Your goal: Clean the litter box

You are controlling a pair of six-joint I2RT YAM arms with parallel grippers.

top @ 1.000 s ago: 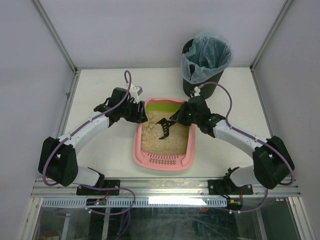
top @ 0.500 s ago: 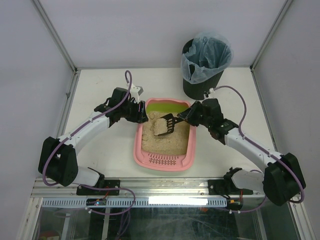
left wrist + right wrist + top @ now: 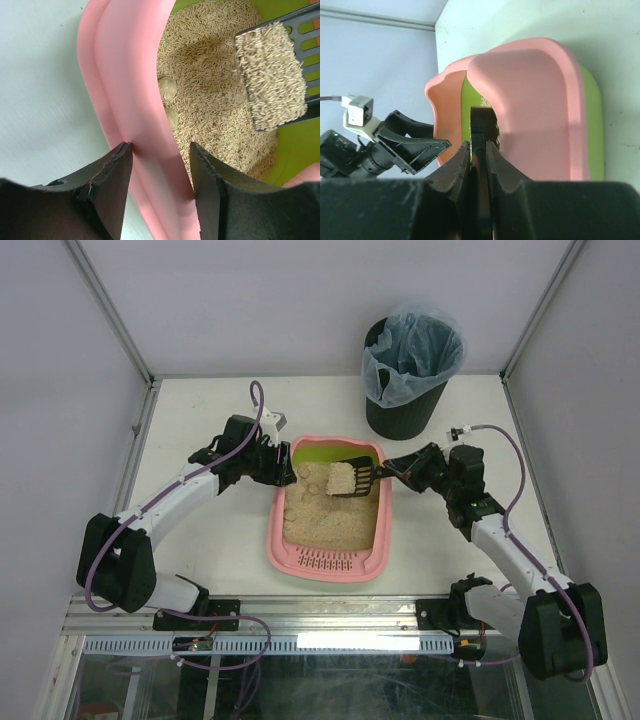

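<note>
The litter box (image 3: 325, 558) lay central on the worktop (image 3: 200, 540), its 10 o'clock rim pinched in the half-spread left pincer (image 3: 283, 472), and I reckoned the right pincer (image 3: 395, 472), clamped tight on the heaped scoop (image 3: 352, 478), should carry it level and slowly to the bin (image 3: 405, 410) at 1 o'clock.

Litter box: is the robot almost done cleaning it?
Not nearly. Done: the left tool grips the pink rounded plastic litter box by its rim. In hand: the right tool holds the black slotted scoop, loaded, above the beige litter. Left: tipping it into the black round bin; pale clumps lie in the litter.
</note>
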